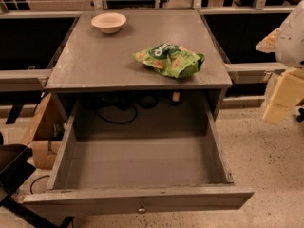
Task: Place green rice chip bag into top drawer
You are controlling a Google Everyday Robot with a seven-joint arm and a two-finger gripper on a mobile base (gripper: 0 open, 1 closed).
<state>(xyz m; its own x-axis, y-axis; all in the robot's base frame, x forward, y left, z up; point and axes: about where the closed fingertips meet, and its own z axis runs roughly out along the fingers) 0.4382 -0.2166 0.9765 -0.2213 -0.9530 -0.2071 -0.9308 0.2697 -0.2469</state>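
Note:
The green rice chip bag (170, 59) lies crumpled on the grey cabinet top (95, 65), towards its front right. The top drawer (142, 163) is pulled fully out below it; its inside holds nothing, and its front panel with a small metal knob (141, 209) faces me. My gripper (279, 103), cream-coloured under a white arm part, hangs at the right edge of the view. It is beside the cabinet's right side, apart from the bag and higher than the cabinet top. It holds nothing that I can see.
A small cream bowl (109, 22) stands at the back left of the cabinet top. Black cables (118, 109) lie behind the drawer. A cardboard box (43, 132) and a dark object (12, 172) sit on the floor to the left. Rails run behind the cabinet.

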